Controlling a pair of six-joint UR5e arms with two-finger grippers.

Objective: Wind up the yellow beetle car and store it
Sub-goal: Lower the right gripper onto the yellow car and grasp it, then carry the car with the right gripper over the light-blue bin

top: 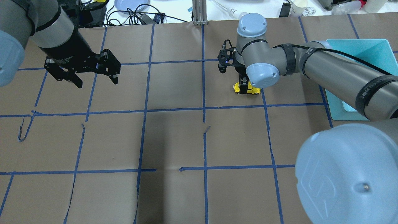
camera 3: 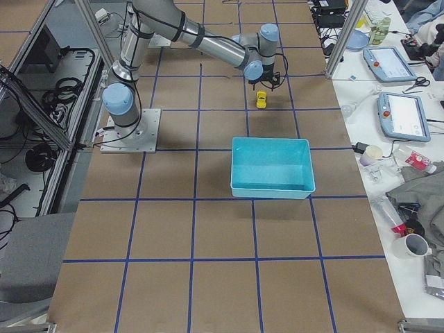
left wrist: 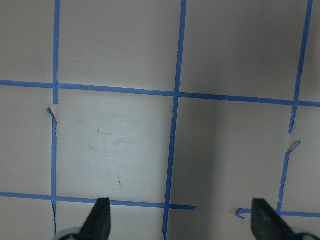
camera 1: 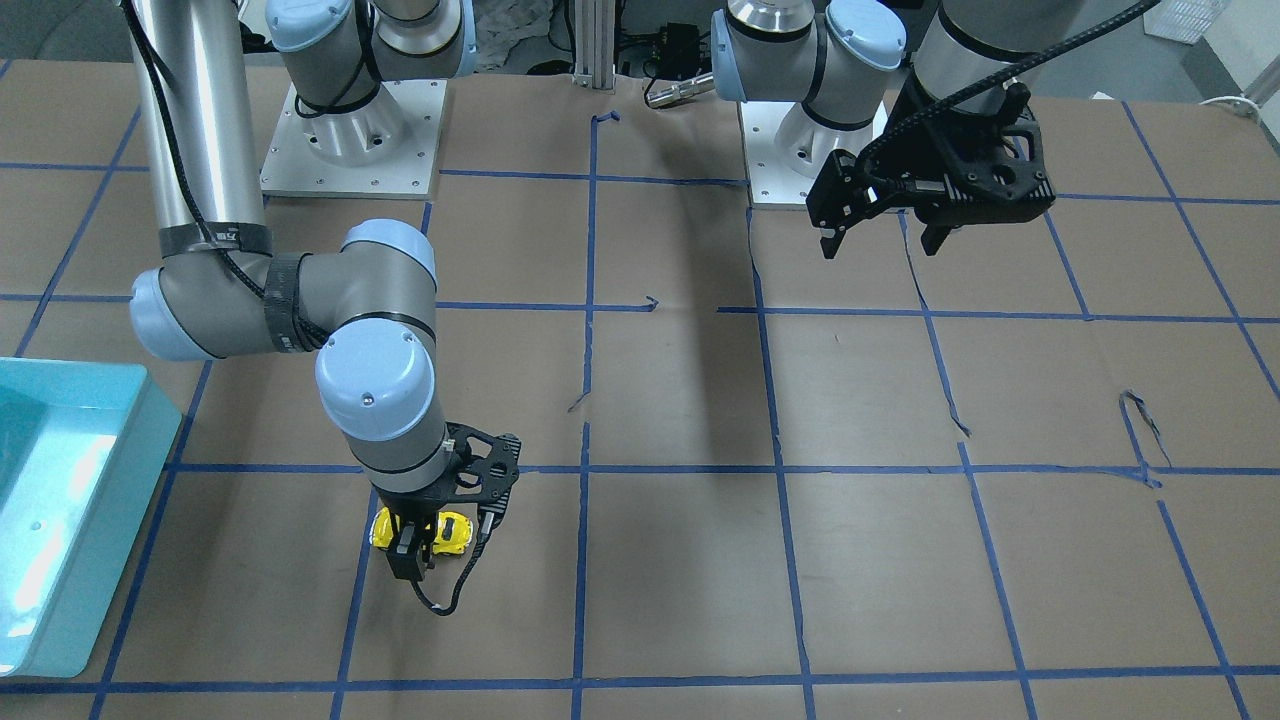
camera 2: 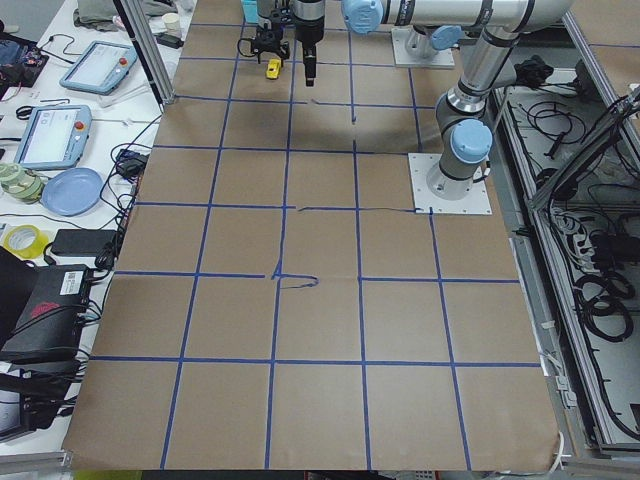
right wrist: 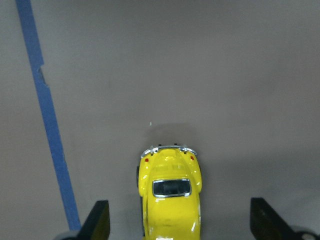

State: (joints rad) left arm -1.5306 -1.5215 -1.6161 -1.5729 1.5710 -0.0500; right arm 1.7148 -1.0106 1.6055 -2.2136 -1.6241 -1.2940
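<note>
The yellow beetle car (camera 1: pixel 455 531) stands on the brown paper-covered table, on its wheels. It also shows in the overhead view (top: pixel 253 91) and the exterior right view (camera 3: pixel 261 99). My right gripper (camera 1: pixel 425 545) is lowered over it, open. In the right wrist view the car (right wrist: pixel 171 200) lies between the two fingers (right wrist: pixel 100 222), with a clear gap on each side. My left gripper (top: pixel 97 82) is open and empty. It hangs above the table far from the car, and it also shows in the front-facing view (camera 1: pixel 880 245).
A teal bin (top: pixel 357 49) stands on the table on my right, close to the car; it also shows in the front-facing view (camera 1: pixel 90 520). Blue tape lines grid the brown paper. Cables and tablets lie beyond the far edge.
</note>
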